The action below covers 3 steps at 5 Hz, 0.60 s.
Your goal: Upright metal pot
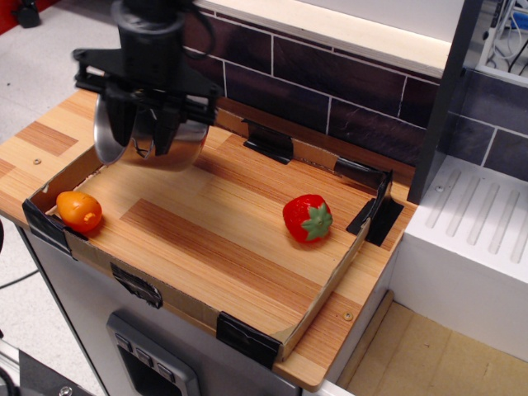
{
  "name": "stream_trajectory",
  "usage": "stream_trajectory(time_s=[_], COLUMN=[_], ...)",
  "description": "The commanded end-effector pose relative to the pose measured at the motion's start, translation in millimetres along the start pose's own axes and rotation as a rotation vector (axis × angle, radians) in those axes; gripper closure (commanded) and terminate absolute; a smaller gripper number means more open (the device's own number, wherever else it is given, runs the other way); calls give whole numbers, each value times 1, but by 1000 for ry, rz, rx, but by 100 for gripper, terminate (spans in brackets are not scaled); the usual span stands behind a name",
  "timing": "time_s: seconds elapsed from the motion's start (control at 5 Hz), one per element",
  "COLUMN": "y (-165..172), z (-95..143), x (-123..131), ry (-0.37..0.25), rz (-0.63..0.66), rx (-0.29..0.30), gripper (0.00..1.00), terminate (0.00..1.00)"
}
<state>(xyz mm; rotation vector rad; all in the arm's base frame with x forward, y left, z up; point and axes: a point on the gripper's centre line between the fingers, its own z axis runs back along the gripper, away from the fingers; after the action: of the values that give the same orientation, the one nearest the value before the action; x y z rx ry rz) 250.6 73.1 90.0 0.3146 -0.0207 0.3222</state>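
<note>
The shiny metal pot (pixel 169 147) hangs in the air over the back left part of the cardboard tray (pixel 326 293), tilted, with its rounded steel body facing down and to the front. My black gripper (pixel 151 115) comes down from above and is shut on the pot's rim, covering most of the pot's upper side. The opening of the pot faces left, partly in view beside the gripper.
An orange toy fruit (pixel 79 210) lies in the tray's front left corner. A red toy strawberry (pixel 307 218) lies right of centre. A dark tiled wall (pixel 330 78) stands behind. A white drain board (pixel 478 223) is at the right.
</note>
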Motion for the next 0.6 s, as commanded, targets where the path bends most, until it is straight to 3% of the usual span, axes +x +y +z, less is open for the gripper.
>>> stream_trajectory(time_s=[0.0, 0.4], y=[-20, -38], z=[5, -14], x=[11, 4], ry=[167, 256], rz=[39, -4], rx=[219, 303], gripper=[100, 100], terminate=[0, 0])
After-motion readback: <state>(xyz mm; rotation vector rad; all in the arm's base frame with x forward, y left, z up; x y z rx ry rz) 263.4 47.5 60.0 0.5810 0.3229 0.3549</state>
